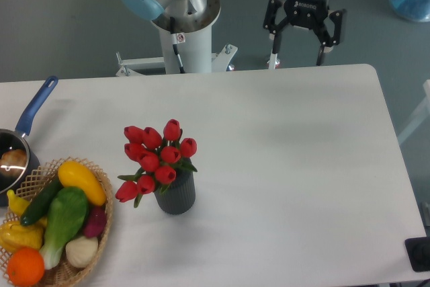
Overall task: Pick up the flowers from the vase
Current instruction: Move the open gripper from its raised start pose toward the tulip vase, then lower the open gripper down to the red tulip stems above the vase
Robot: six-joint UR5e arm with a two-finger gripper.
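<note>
I see my black two-finger gripper [297,50] spread wide, empty, at one o'clock from the red tulips [156,158] in the ribbed dark grey vase [177,194].

White lettering on the black gripper [297,53] body, too small to read, small red-and-white sticker on the arm's white base column [180,37], unreadable, no other text.
</note>
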